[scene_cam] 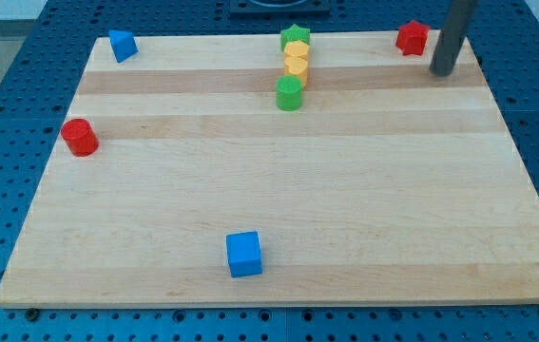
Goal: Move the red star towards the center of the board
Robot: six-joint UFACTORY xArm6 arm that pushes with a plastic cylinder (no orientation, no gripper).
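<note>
The camera view shows the dark rod coming down from the view's top edge near the board's (279,190) top right corner, leaning slightly, with my tip (440,72) on the wood just inside that corner. The rod has no jaws and holds nothing; my tip touches no block.

The red star (412,38) sits at the board's top edge near the top right corner, just to the view's left of my tip and slightly above it, with a narrow gap between them.

Along the top edge near its middle, a green star (295,37), two yellow blocks (296,59) and a green cylinder (289,93) form a short column running down into the board. A blue block (122,45) lies in the top left corner, a red cylinder (80,137) near the left edge, and a blue cube (244,254) near the bottom edge.
</note>
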